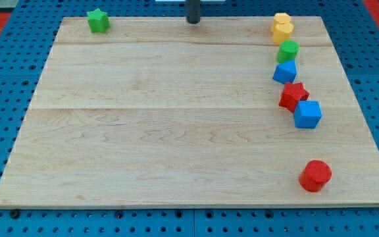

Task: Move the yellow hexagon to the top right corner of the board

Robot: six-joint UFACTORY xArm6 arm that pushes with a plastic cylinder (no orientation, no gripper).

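Two yellow blocks sit touching near the board's top right: one at the very top edge and one just below it. I cannot tell which is the hexagon. My tip stands at the top edge near the middle, well to the left of the yellow blocks, touching no block.
Below the yellow blocks a column runs down the right side: a green cylinder, a blue block, a red star, a blue cube. A red cylinder sits at the lower right. A green star sits top left.
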